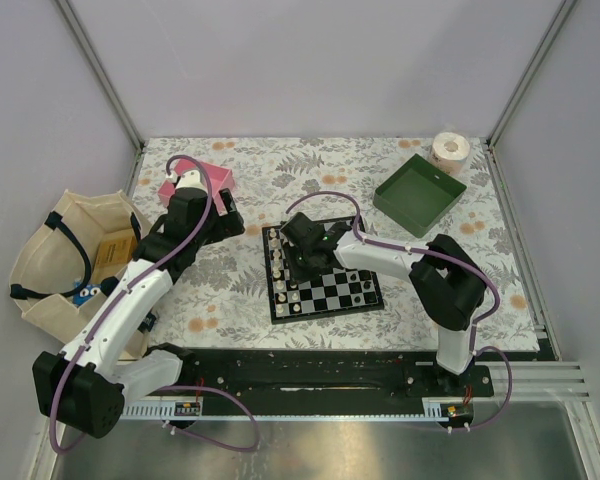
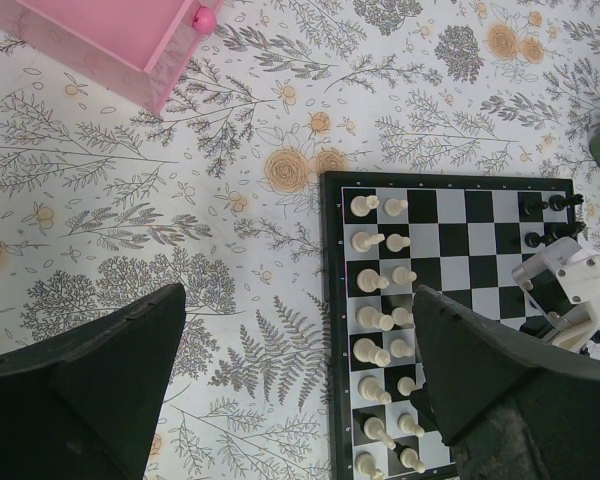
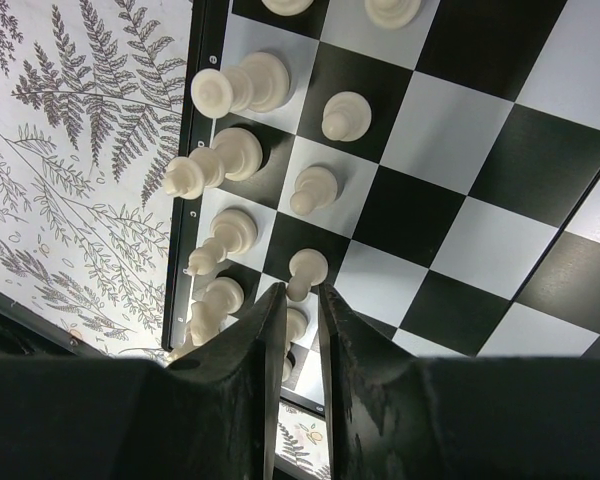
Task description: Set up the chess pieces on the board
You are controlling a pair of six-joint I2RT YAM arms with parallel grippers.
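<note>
Right wrist view: the right claw points down at the board, its jaws drawn to a narrow slit around the head of a white pawn.
Right claw state: nearly closed; we cannot tell whether it already pinches the pawn or only brackets it.
Left claw state: the left claw is wide open and holds nothing.
Board: it lies on the bench, between the two arms.
Pieces: the white pieces stand in two full-looking lines along the board's left edge. A few black pieces show at the opposite edge, and the right arm hides the rest of that side.
Step in hand: we judge it to be seating or straightening this one pawn on its square.
Next move: we think it calls for a straight vertical lift, since neighbouring pawns stand just beside the jaws and could topple.
Right arm pose: it reaches from its base leftward over the board, elbow raised, wrist bent down.
Left arm pose: it stretches forward, with the claw hovering over the bench between the pink tray and the board.
</note>
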